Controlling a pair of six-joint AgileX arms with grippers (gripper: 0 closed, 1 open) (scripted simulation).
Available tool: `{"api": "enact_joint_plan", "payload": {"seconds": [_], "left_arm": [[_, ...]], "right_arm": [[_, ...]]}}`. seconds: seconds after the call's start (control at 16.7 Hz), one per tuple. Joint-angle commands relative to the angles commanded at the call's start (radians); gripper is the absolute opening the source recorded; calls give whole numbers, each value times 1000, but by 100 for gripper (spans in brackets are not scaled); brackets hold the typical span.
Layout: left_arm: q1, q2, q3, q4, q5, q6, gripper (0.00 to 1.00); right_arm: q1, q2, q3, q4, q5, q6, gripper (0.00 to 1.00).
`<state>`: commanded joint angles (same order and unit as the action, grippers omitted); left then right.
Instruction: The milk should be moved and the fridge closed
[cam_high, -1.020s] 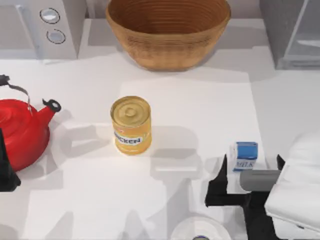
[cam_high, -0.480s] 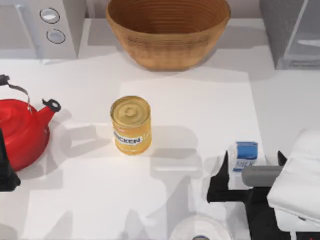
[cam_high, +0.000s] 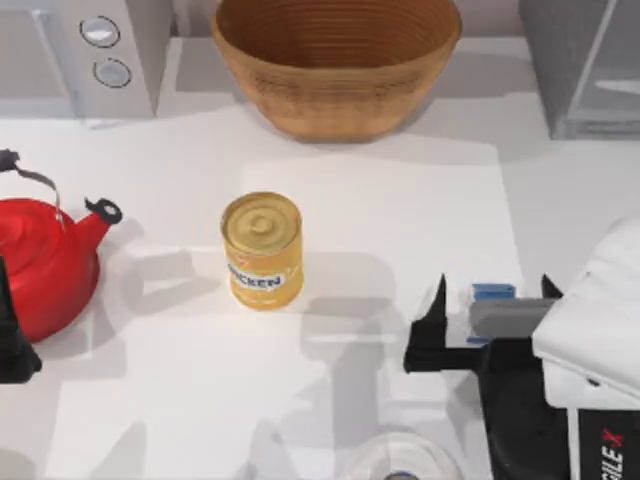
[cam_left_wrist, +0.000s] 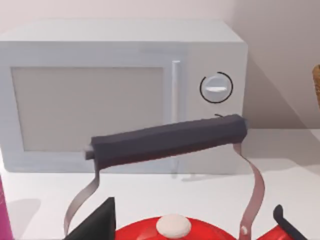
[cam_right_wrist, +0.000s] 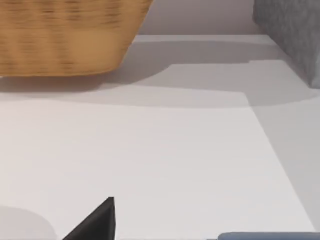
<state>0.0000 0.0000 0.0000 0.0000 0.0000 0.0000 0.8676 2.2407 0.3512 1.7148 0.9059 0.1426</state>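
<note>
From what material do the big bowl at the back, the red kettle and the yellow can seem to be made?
The bowl looks like woven wicker: tan, matte, with ribbed horizontal rings. The red kettle seems to be glossy enamelled or painted metal, with thin metal handle straps and a dark matte grip, perhaps plastic. The yellow can looks like metal, with a ringed lid and a paper-like label.

Dark lettering, seemingly "CHICKEN" though blurred, is being displayed on a white band on the yellow can (cam_high: 262, 249), which is standing in front of the wicker basket (cam_high: 336, 62). To the right of the can, white letters "GILE" and a red "X" are being shown on the dark right arm (cam_high: 610, 452). No lettering is being made out on the milk (cam_high: 492, 292).
</note>
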Motion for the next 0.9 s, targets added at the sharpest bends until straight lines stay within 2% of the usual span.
{"api": "enact_joint_plan", "payload": {"seconds": [0.24,0.9], "left_arm": [[0,0,0,0,0,0,100],[0,0,0,0,0,0,100]], "right_arm": [[0,1,1,0,0,2,100],[0,1,1,0,0,2,17]]}}
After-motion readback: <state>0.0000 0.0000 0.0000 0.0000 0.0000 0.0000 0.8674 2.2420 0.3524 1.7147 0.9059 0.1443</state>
